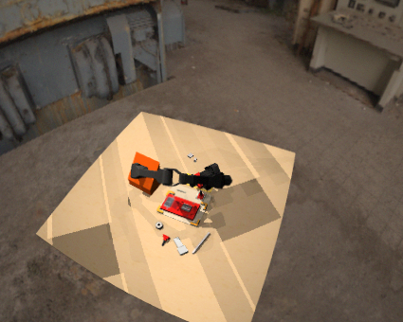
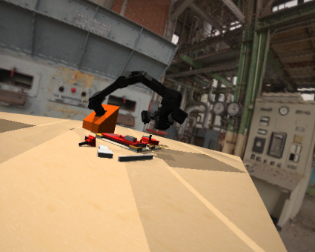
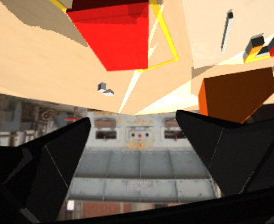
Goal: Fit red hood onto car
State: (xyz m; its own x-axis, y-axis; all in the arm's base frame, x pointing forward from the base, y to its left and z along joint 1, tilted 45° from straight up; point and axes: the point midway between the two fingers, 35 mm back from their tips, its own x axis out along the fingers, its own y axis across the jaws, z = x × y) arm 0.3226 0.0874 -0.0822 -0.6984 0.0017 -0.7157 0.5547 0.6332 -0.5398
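Wrist view shows the spread pincer (image 1: 200,179) (image 2: 156,121) (image 3: 134,117) and red hood (image 3: 119,37); top view adds a ring (image 1: 159,225).

The tabletop (image 1: 176,284) (image 2: 82,193) looks like pale wood, smooth and matt.

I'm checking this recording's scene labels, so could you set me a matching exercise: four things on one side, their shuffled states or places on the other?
Things:
1. Gripper
2. Hood
3. Orange block
4. Thin bar

States or places:
A. At the arm's foot
B. Open, nothing between its fingers
C. On the chassis's far side from the gripper
D. Red, not fitted onto the car

Right pairs: 1-B, 2-D, 3-A, 4-C
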